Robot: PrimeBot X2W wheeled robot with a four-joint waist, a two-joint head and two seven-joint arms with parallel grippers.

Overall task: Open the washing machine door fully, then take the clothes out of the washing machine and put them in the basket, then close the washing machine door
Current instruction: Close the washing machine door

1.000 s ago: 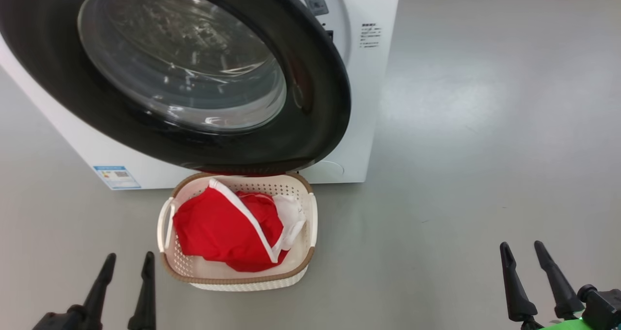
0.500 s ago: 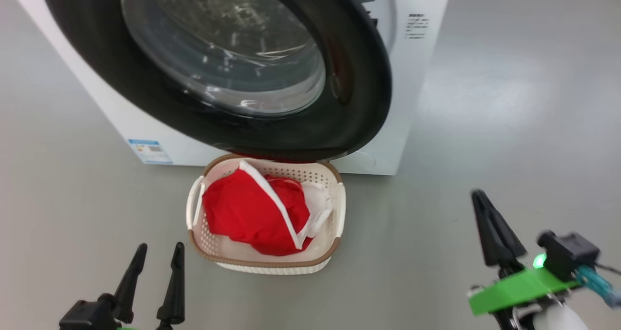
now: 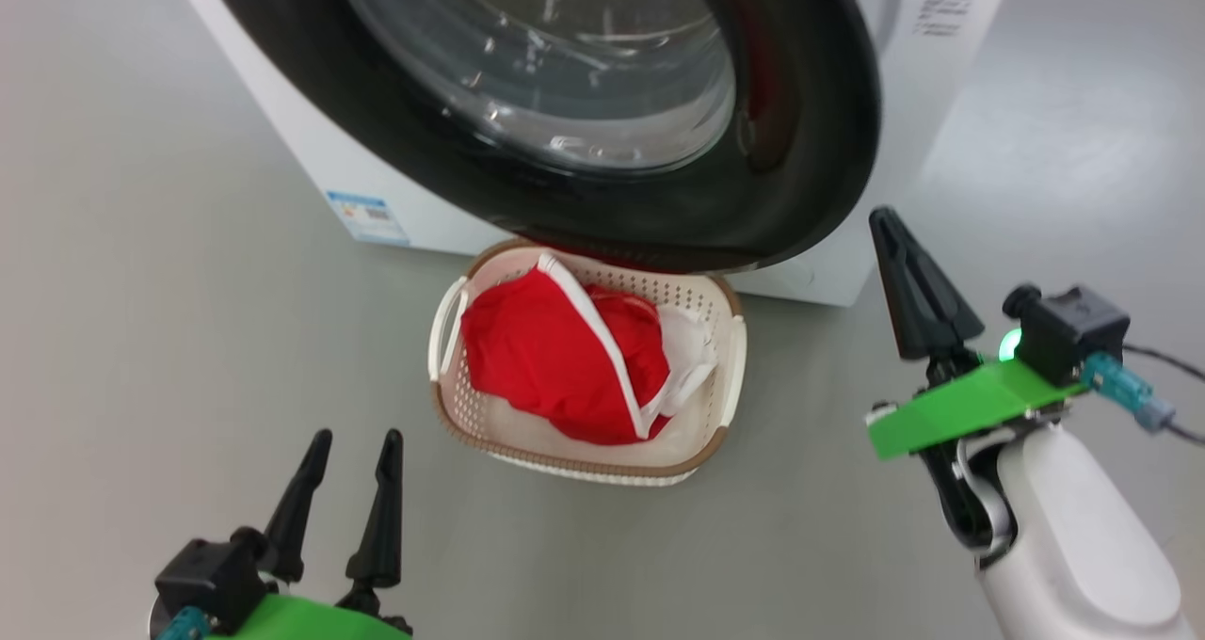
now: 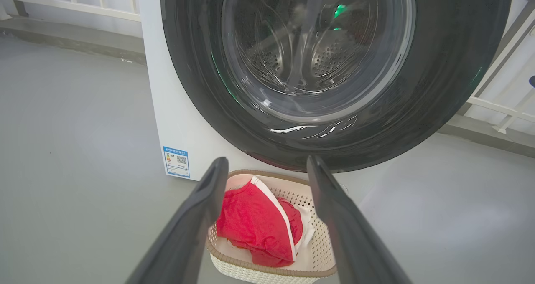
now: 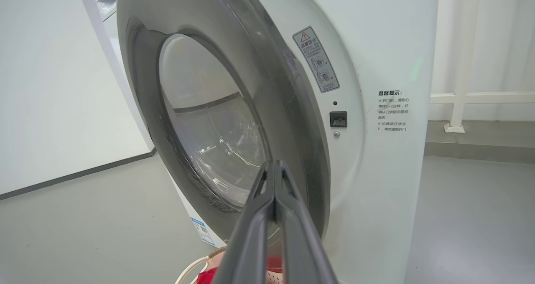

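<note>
In the basket [image 3: 565, 461] under the open washing machine door [image 3: 819, 132] lie the red clothes [image 3: 546, 358]; the left gripper [image 3: 358, 436] gapes empty, and the right gripper [image 3: 885, 221] is pinched together, seemingly touching nothing.

The right gripper [image 3: 883, 218], at four o'clock in the head view, has long black fingers [image 3: 918, 301] narrowing to points. Behind it a green plate [image 3: 960, 405] carries a black camera block [image 3: 1068, 328], a lit green lamp [image 3: 1009, 344] and a teal plug [image 3: 1116, 383] with a dark cable [image 3: 1167, 363]. The forearm [image 3: 1073, 546] is glossy white. The left gripper [image 3: 358, 438], at seven o'clock, has a like green mount [image 3: 292, 621] and black housing [image 3: 212, 574].
</note>
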